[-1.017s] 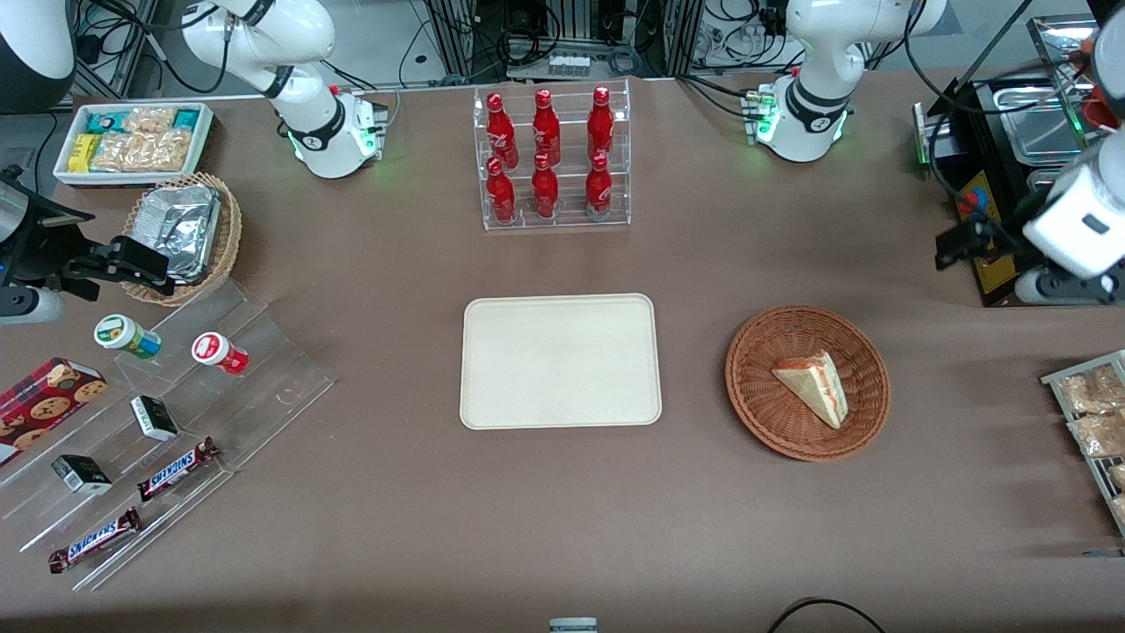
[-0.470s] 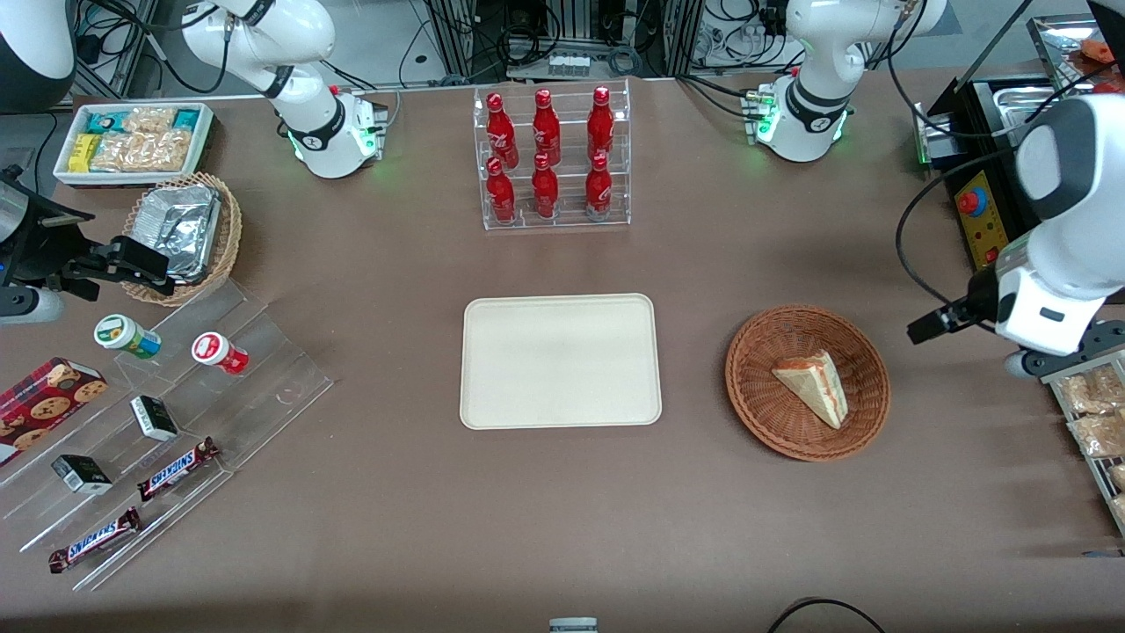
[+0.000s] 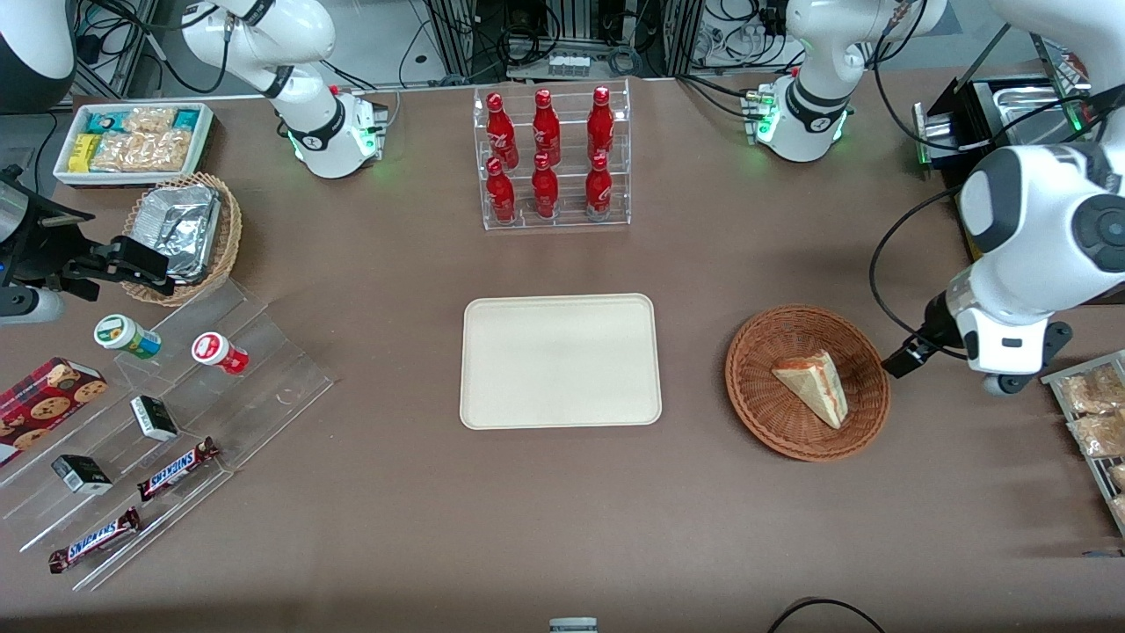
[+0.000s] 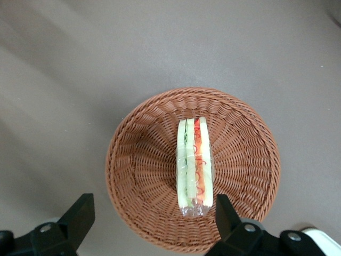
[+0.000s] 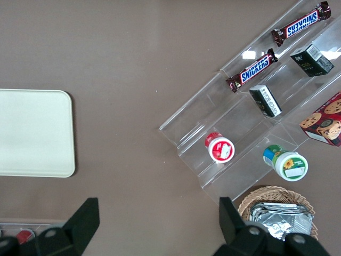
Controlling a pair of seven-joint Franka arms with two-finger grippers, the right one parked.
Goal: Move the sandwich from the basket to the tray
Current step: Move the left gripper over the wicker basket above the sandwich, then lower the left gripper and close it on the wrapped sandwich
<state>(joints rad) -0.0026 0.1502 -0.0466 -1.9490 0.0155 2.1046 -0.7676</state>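
Tray (image 3: 561, 361) lies bare mid-table. Basket (image 3: 807, 381), toward the working arm's end, holds the sandwich (image 3: 813, 382) resting inside. Gripper (image 4: 152, 221) hovers above the basket, its 2 fingers (image 4: 80, 214) spread wide, holding nothing.

"SNICKERS" reads on two chocolate bars (image 3: 178, 469) (image 3: 95, 540) lying on the clear stepped rack (image 3: 264, 387) toward the parked arm's end of the desk. No other lettering is legible.
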